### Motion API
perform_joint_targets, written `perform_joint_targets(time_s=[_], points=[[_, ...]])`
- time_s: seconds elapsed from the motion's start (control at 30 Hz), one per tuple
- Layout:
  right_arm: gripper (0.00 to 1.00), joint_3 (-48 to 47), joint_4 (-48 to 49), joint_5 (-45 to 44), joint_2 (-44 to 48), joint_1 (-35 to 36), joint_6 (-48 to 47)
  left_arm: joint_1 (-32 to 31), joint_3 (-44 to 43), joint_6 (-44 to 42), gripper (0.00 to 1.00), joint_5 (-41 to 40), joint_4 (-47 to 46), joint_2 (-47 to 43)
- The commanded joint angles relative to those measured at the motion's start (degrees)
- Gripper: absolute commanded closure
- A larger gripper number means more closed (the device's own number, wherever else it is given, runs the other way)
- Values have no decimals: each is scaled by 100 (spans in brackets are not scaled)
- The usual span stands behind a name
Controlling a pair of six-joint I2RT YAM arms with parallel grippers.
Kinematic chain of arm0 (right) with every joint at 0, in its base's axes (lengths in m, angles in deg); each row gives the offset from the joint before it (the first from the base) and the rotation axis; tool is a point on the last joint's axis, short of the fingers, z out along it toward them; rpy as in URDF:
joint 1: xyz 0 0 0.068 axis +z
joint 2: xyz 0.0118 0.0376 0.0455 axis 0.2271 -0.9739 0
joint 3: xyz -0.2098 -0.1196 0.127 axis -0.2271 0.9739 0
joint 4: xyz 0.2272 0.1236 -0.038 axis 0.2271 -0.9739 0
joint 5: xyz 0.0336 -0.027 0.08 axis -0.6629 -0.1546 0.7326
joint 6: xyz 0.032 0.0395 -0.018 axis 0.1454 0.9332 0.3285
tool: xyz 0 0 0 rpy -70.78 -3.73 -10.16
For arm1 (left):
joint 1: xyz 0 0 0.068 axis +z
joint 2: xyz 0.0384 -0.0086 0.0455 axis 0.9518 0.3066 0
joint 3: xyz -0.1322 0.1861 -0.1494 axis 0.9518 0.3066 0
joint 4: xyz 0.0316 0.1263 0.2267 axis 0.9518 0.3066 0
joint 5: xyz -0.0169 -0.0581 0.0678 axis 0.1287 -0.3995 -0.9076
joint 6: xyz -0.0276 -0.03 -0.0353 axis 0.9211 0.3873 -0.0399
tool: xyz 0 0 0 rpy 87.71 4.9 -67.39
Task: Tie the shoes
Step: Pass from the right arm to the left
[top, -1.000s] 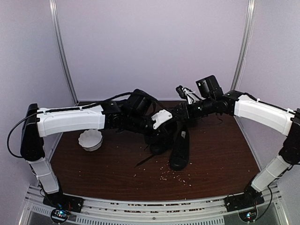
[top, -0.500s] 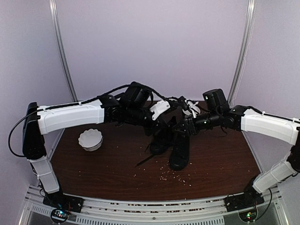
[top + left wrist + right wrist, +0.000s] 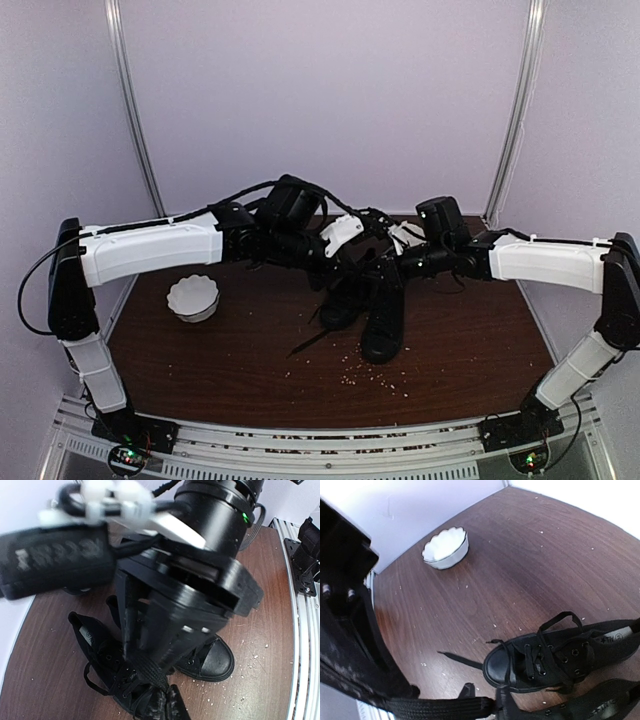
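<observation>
2 black shoes (image 3: 372, 310) lie side by side on the tabletop (image 3: 230, 350); left gripper (image 3: 150, 672) jaws together above them, right gripper (image 3: 392, 262) jaws' state cannot be told.

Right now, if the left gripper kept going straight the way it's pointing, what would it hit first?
Probably the right gripper, which crosses just ahead of the left gripper's tips; behind it lie the laced shoes. Depth is unclear.
</observation>
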Motion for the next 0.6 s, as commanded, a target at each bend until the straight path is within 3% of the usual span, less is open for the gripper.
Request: perform_joint_targets(time_s=[0.0,0.03,0.17,0.23,0.3,0.47,0.57], points=[[96,196,692,95,233,22,236,39,-244,-47,100,109,-150,84],[100,283,813,94,305,22,286,44,-253,-51,100,122,-138,92],[100,620,885,-149,610,-1,486,81,-305,-65,100,178,-56,69],[100,682,775,-181,692,-32,719,108,-274,-191,63,284,2,18],[100,692,676,-236,695,-62,1053,110,-123,-494,47,367,13,-95],[100,662,600,-339,487,-406,2083,105,781,-1455,43,428,-691,-587],[100,612,703,-285,281,-517,2514,72,946,-1862,46,22,-1090,-449]])
